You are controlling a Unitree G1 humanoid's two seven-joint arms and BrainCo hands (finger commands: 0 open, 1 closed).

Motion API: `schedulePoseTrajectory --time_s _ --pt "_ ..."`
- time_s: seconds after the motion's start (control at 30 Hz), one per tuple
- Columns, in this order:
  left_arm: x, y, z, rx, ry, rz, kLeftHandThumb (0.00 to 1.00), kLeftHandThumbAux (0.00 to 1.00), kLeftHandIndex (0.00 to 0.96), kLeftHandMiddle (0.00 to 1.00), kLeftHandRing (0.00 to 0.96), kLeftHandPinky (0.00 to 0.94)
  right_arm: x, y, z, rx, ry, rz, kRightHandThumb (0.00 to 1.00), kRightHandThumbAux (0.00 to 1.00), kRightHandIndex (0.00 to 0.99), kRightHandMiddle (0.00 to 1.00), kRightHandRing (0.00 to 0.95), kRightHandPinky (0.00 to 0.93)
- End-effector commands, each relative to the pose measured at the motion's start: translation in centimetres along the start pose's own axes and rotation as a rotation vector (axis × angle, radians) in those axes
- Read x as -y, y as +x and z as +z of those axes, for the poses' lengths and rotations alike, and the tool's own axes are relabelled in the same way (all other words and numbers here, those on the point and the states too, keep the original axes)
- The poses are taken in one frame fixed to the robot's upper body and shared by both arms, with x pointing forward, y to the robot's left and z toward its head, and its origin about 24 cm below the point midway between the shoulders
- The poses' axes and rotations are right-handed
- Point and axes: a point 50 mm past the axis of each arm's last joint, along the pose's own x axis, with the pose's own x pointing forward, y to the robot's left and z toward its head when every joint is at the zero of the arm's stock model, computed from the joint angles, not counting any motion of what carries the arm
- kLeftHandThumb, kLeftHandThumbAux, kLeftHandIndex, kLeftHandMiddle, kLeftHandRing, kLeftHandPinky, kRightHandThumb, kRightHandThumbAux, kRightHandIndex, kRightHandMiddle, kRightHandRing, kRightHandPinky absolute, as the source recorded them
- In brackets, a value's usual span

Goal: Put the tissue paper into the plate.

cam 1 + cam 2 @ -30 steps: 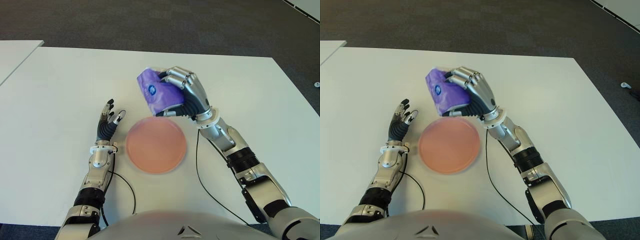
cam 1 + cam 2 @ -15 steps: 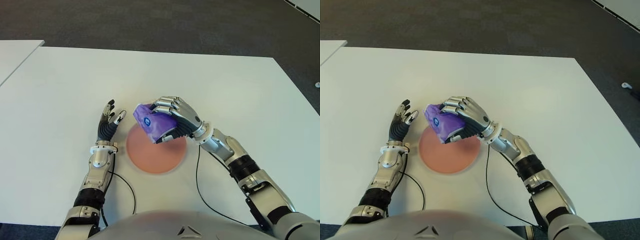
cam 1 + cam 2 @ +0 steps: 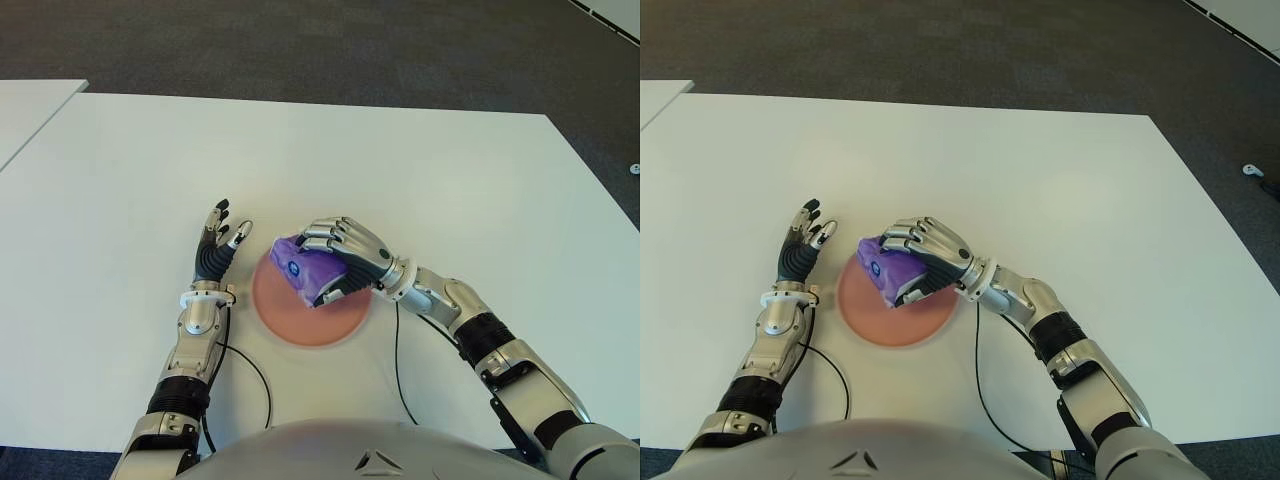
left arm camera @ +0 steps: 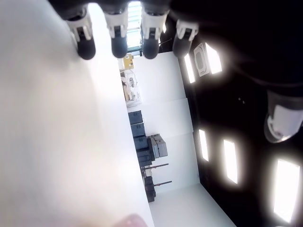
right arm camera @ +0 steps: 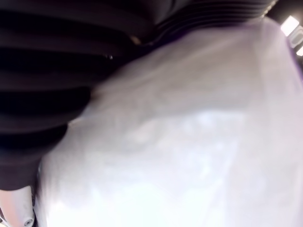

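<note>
A purple tissue pack [image 3: 303,269] is gripped in my right hand [image 3: 338,260], fingers curled over its top and thumb under its near side. The pack is low over the upper part of the pink round plate [image 3: 300,318]; whether it touches the plate I cannot tell. The right wrist view is filled by the pack's pale plastic [image 5: 189,142] pressed against the dark palm. My left hand [image 3: 213,250] shows just left of the plate with fingers straight and spread, holding nothing; its fingertips [image 4: 118,45] stand apart in the left wrist view.
The white table [image 3: 120,170] spreads wide on all sides of the plate. A second white table's corner [image 3: 30,110] shows at far left, and dark carpet [image 3: 300,40] lies beyond the far edge. A thin black cable [image 3: 398,360] runs beside my right forearm.
My right hand carried the tissue pack from beyond the plate's far rim toward me and downward, ending low over the plate. The left hand stayed put.
</note>
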Motion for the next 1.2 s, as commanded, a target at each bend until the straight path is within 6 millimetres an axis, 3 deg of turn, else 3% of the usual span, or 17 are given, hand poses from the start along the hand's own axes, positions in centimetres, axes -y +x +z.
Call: schedulePoseTrajectory --time_s 0.03,0.5,0.63,0.7,0.73,0.77,0.83,1.0,1.2 --pt "0.1 -1.5 -2.2 -0.119 0.004 -0.013 0.000 0.410 0.000 0.000 0.000 0.000 -0.6 -0.3 -0.1 -0.011 0.014 0.026 0.853 0.679 0.398 0.536 0.809 0.804" --pt "0.0 -1.5 -2.2 -0.107 0.020 -0.022 0.000 0.410 0.000 0.000 0.000 0.000 -2.0 -0.4 -0.8 -0.083 0.031 0.065 0.854 0.678 0.399 0.538 0.816 0.811" --pt "-0.1 -1.5 -2.2 -0.109 0.022 -0.025 0.000 0.410 0.000 0.000 0.000 0.000 -2.2 -0.5 -1.1 -0.107 0.032 0.109 0.845 0.676 0.409 0.575 0.734 0.697" --pt "-0.1 -1.5 -2.2 -0.113 0.021 -0.024 0.000 0.410 0.000 0.000 0.000 0.000 -2.2 -0.5 -1.2 -0.099 0.017 0.169 0.765 0.696 0.412 0.534 0.602 0.573" --pt "-0.2 -1.5 -2.2 -0.114 0.021 -0.024 0.000 0.410 0.000 0.000 0.000 0.000 -2.2 -0.5 -1.2 -0.094 0.010 0.199 0.564 0.621 0.328 0.385 0.399 0.371" --pt "-0.2 -1.5 -2.3 -0.117 0.020 -0.023 0.000 0.410 0.000 0.000 0.000 0.000 -2.3 -0.6 -1.2 -0.082 -0.020 0.268 0.491 0.594 0.297 0.332 0.326 0.298" --pt "-0.2 -1.5 -2.3 -0.120 0.020 -0.021 0.000 0.409 0.000 0.000 0.000 0.000 -2.3 -0.8 -1.2 -0.069 -0.063 0.360 0.274 0.486 0.121 0.136 0.133 0.121" --pt "-0.2 -1.5 -2.3 -0.126 0.018 -0.020 0.000 0.409 0.000 0.000 0.000 0.000 -2.2 -1.0 -0.8 -0.070 -0.090 0.435 0.105 0.351 0.020 0.022 0.022 0.020" --pt "-0.2 -1.5 -2.4 -0.128 0.016 -0.018 0.000 0.409 0.000 0.000 0.000 0.000 -2.1 -1.0 -0.5 -0.080 -0.091 0.449 0.056 0.249 0.002 0.002 0.002 0.002"
